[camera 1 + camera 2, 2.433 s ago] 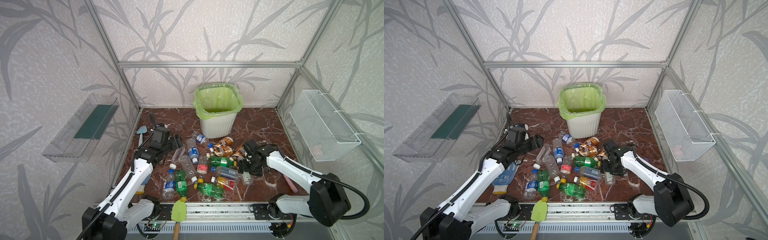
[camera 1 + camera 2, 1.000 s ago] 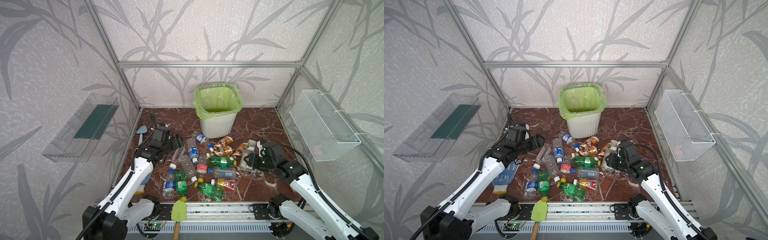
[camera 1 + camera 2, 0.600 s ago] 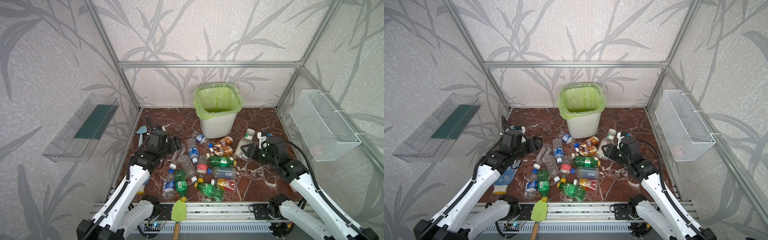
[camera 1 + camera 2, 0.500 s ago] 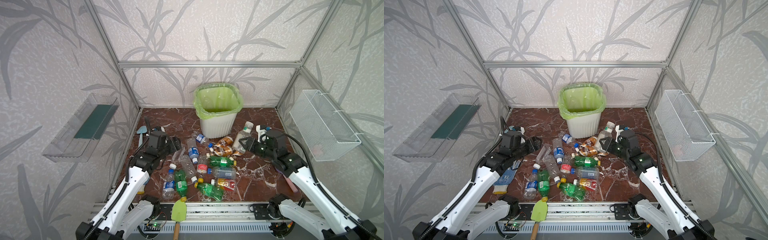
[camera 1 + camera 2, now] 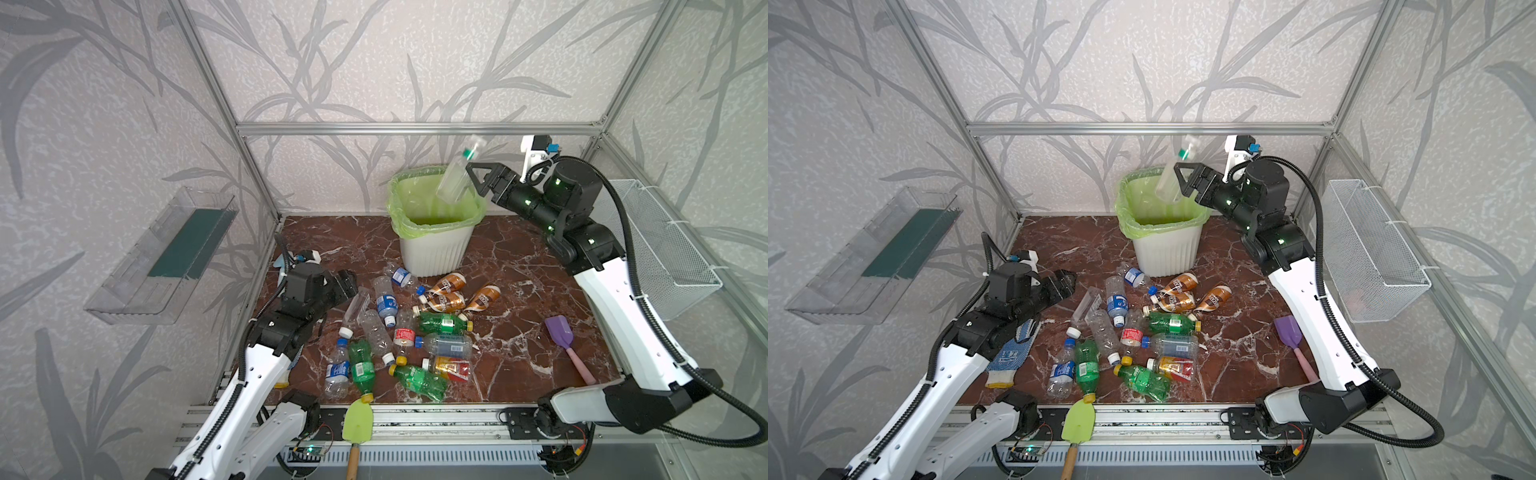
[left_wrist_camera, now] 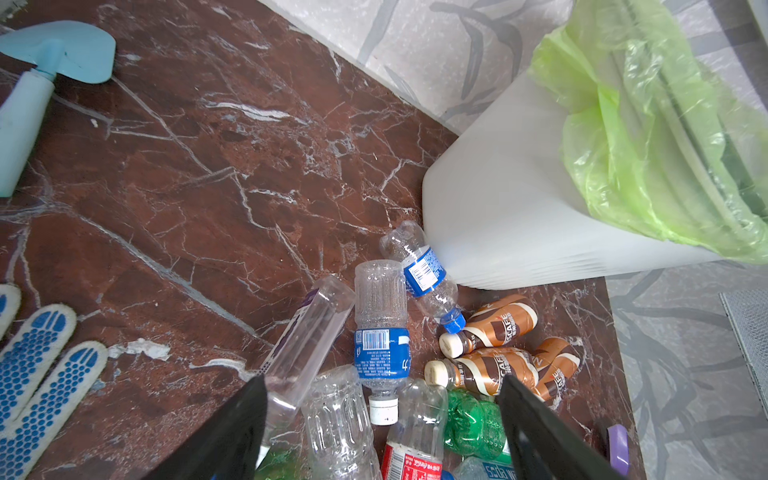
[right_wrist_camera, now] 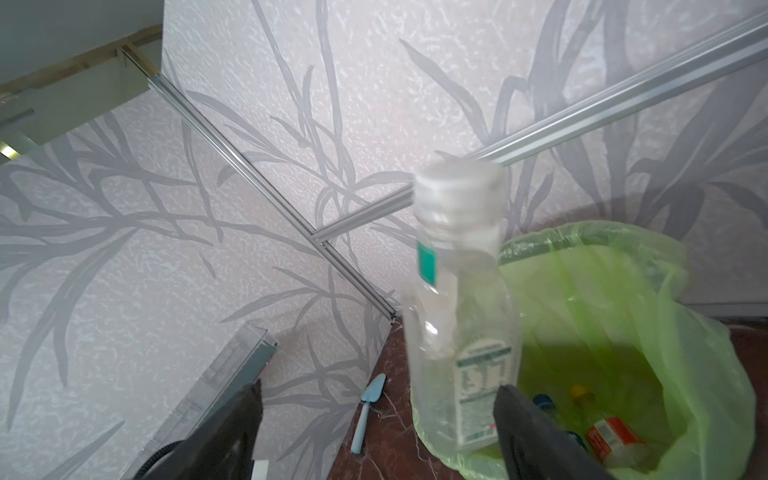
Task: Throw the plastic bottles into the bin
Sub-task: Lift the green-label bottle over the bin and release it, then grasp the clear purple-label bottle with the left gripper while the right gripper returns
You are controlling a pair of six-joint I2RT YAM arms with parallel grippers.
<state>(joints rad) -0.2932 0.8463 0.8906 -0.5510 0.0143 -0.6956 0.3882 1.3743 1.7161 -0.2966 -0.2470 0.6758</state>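
Your left gripper (image 5: 347,282) hangs low at the left of the floor with its jaws spread wide and nothing between them, its black fingers (image 6: 232,432) framing the heap of plastic bottles (image 5: 399,332) just beyond them. You see that heap lying on the brown marble floor (image 5: 511,291) in front of the bin (image 5: 434,245): clear ones with blue labels, green ones and three brown-and-white ones, the nearest blue-labelled bottle (image 6: 424,266) touching the bin's white wall. Further right, a clear bottle (image 5: 455,178) with a white cap sits tilted, blurred, over the bin's green-lined mouth; you can spot a few bottles already at the bottom in the right wrist view. Your right gripper (image 5: 478,178) is raised beside the bin's rim, jaws apart, and the clear bottle (image 7: 461,332) stands between them; whether either finger touches it you cannot tell.
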